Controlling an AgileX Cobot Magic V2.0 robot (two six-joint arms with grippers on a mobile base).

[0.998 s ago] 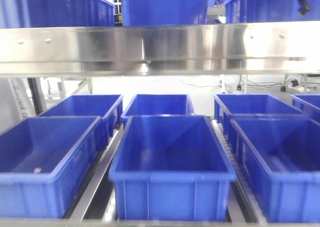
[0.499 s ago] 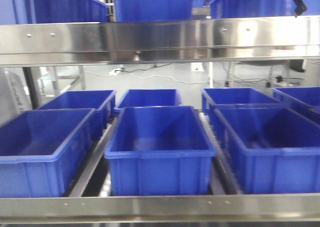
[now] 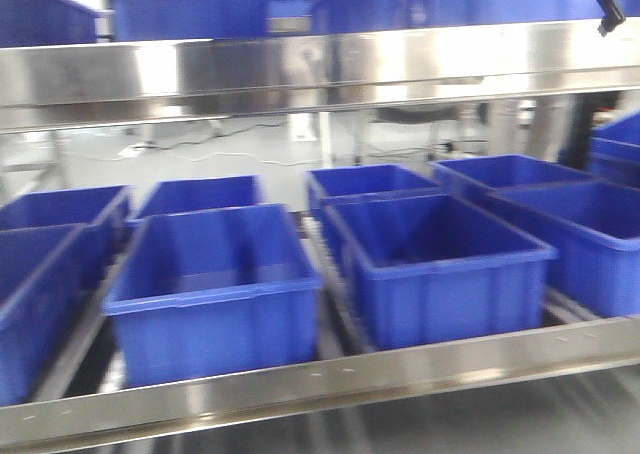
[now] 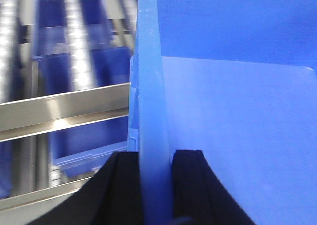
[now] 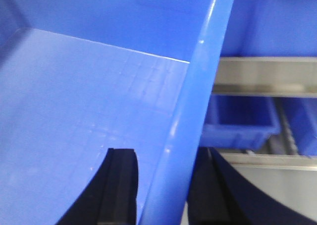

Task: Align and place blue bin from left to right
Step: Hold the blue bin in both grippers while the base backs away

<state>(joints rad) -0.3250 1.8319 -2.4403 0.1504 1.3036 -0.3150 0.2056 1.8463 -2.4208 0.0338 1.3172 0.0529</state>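
Your left gripper (image 4: pixel 156 158) and right gripper (image 5: pixel 166 153) each clamp a bin (image 4: pixel 237 136) wall between their fingers. Move unevenly and it may slip, clipping the rail (image 4: pixel 59 106) beside the left gripper.

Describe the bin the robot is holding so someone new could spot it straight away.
Find the steel rack lined with bins. The blue bin meant sits on no shelf but is held off it. Unlike the others, its walls are pinched by the left gripper and the right gripper.
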